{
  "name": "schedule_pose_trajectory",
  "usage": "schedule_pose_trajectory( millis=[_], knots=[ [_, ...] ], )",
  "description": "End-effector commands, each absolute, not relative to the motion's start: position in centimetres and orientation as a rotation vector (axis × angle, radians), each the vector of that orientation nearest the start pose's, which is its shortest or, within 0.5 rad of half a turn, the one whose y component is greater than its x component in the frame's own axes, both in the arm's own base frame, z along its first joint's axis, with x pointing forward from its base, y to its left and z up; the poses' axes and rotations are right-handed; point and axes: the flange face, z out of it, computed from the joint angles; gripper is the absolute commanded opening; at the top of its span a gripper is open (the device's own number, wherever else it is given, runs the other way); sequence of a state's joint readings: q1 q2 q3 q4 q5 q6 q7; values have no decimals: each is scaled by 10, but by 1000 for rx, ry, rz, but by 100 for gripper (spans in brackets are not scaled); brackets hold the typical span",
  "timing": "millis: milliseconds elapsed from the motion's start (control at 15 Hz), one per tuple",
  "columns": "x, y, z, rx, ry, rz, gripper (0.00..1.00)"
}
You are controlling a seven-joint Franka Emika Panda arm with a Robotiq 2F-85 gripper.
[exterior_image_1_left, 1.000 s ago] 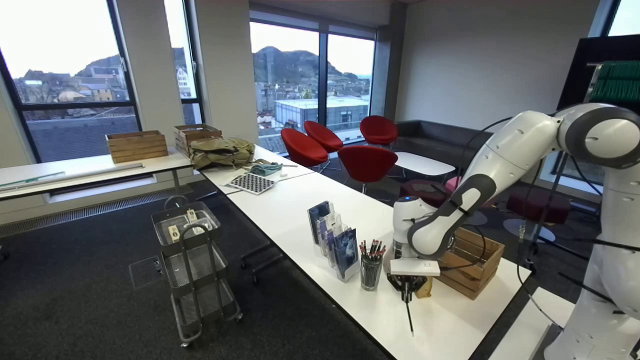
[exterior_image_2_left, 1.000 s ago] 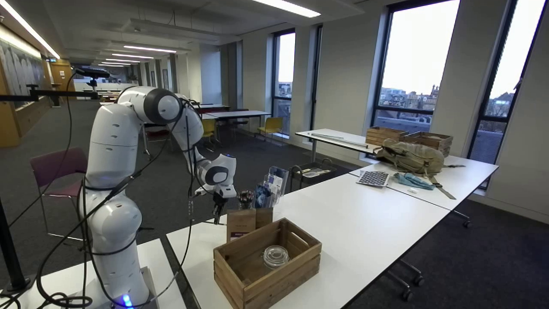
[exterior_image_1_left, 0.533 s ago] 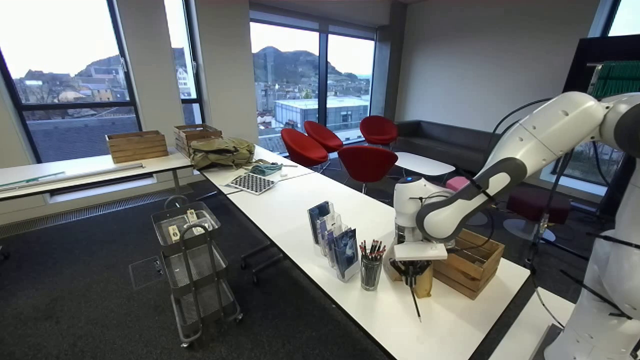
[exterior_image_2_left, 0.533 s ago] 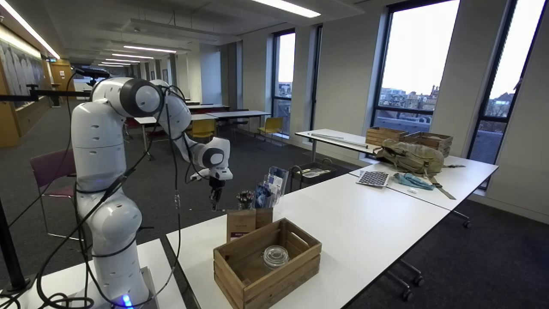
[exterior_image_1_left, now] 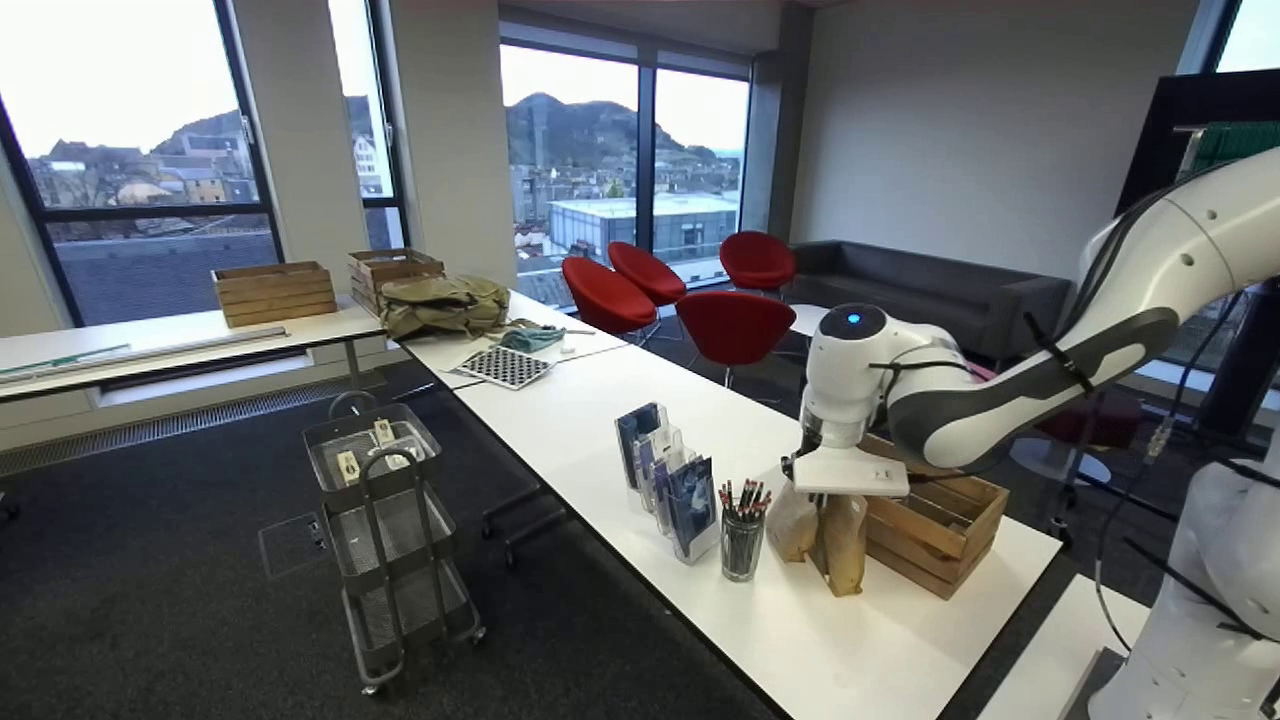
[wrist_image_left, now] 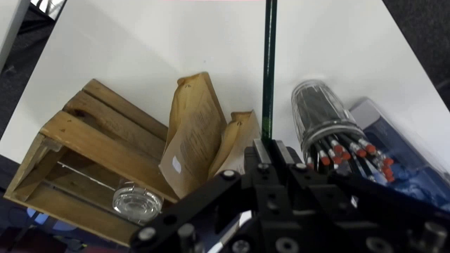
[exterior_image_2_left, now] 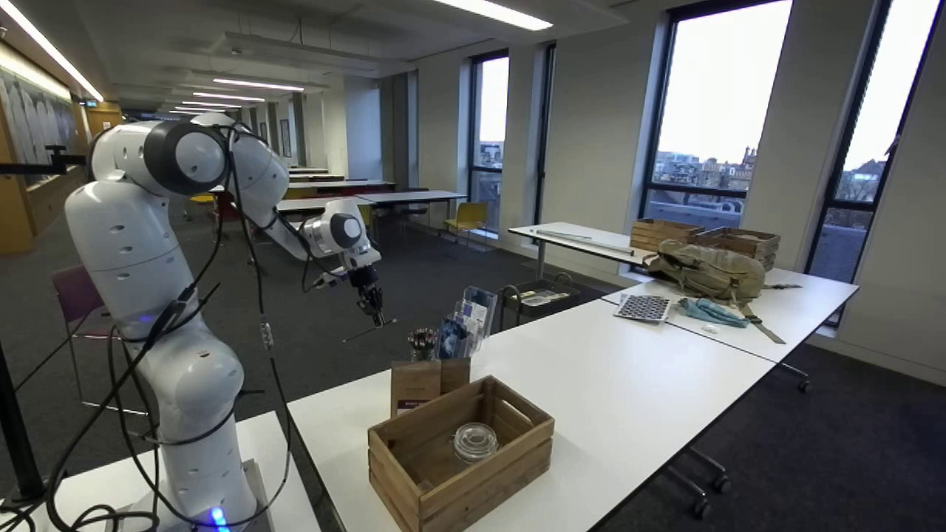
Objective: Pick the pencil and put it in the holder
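My gripper (wrist_image_left: 268,143) is shut on a thin dark-green pencil (wrist_image_left: 269,70), which reaches away from the fingertips toward the top of the wrist view. In an exterior view the gripper (exterior_image_2_left: 379,318) hangs tilted above table height, and the pencil (exterior_image_2_left: 361,335) crosses its tips at a slant. The wrist hides fingers and pencil in an exterior view. The holder, a clear glass cup (exterior_image_1_left: 741,552), stands upright on the table, filled with dark, red-ended pencils. In the wrist view the holder (wrist_image_left: 314,105) lies right of the held pencil, apart from it.
Two brown paper bags (wrist_image_left: 197,140) stand between the holder and a wooden crate (exterior_image_2_left: 480,484) with a glass jar (exterior_image_2_left: 474,442) in it. Just beside the holder rises a clear stand of blue leaflets (exterior_image_1_left: 668,490). A table edge (wrist_image_left: 415,52) runs past the holder.
My gripper has risen almost straight up, tilting as it goes, with the pencil lifting along with it. In an exterior view, fingers and pencil have passed out of sight behind the wrist.
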State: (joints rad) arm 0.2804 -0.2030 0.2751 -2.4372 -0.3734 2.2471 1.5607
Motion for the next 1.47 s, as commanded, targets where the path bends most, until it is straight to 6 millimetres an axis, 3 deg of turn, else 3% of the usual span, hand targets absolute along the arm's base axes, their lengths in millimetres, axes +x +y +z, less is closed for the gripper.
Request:
schedule_pose_trajectory(
  millis=[0,800,1400],
  knots=[
    [388,232,400,-2964,1367,-795,2],
    [403,209,390,-2705,1673,-1687,2],
    [419,237,362,-2875,1428,-1653,2]
  ],
)
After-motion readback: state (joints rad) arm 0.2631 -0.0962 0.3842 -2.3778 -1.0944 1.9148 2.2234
